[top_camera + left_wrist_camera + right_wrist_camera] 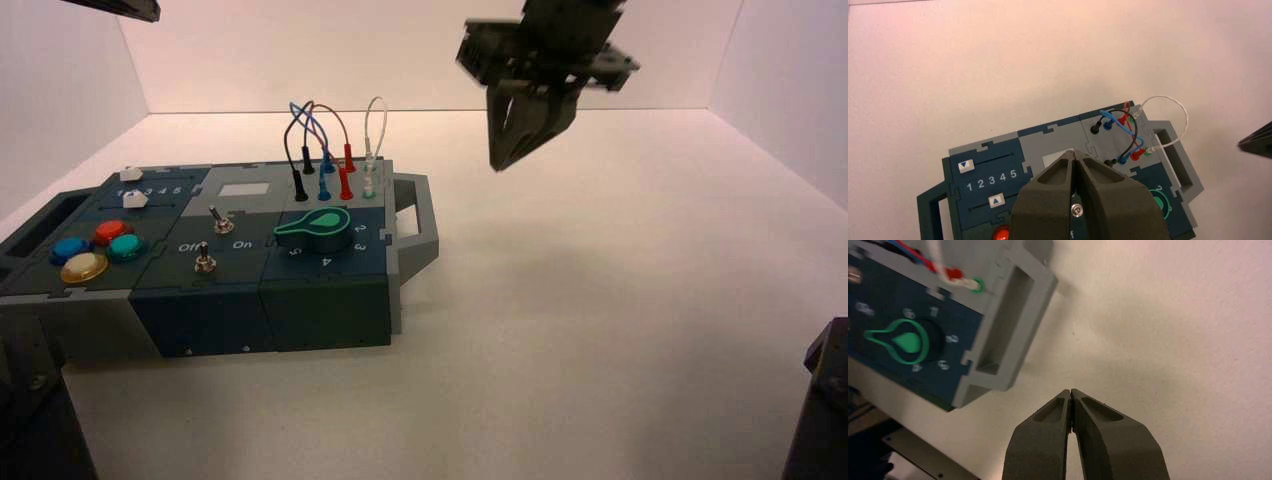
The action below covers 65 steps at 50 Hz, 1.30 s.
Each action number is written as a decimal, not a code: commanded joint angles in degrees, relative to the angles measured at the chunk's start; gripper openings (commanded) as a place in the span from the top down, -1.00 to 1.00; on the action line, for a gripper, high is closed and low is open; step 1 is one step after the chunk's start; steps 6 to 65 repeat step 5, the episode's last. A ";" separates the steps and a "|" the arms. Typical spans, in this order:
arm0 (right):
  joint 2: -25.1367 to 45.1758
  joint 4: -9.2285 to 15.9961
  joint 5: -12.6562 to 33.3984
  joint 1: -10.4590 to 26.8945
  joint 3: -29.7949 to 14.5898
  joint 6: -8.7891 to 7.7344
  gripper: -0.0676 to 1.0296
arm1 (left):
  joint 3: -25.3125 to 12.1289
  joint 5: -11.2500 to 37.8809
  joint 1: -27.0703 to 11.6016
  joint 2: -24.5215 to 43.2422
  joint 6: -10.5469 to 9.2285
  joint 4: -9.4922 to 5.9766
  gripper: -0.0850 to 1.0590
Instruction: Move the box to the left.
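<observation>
On the pale, white-walled tabletop (pixel 560 340), the right tool (pixel 510 150) hovers clenched beside the box (pixel 330 310).

High view above, behind arms; wrist views look down, sharing box's grey handle (pixel 427 222).

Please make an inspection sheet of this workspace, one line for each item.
Surface: pale table, box standing on its left part
Job's things: box with side handles, coloured buttons, switches, green-marked knob
Clutter: nothing seen
Grippers: left gripper above the box, shut; right gripper over the table, right of the box, shut, touching nothing
Cables: black, blue, red and white wires, plugged into the box
Surroundings: pale walls
</observation>
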 commanded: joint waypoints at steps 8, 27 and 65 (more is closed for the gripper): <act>-4.92 0.00 0.53 0.09 1.05 -0.09 0.92 | -0.35 -0.97 -0.18 -0.88 0.00 0.09 0.91; -4.92 0.00 0.53 0.09 1.05 -0.09 0.92 | -0.35 -0.97 -0.18 -0.88 0.00 0.09 0.91; -4.92 0.00 0.53 0.09 1.05 -0.09 0.92 | -0.35 -0.97 -0.18 -0.88 0.00 0.09 0.91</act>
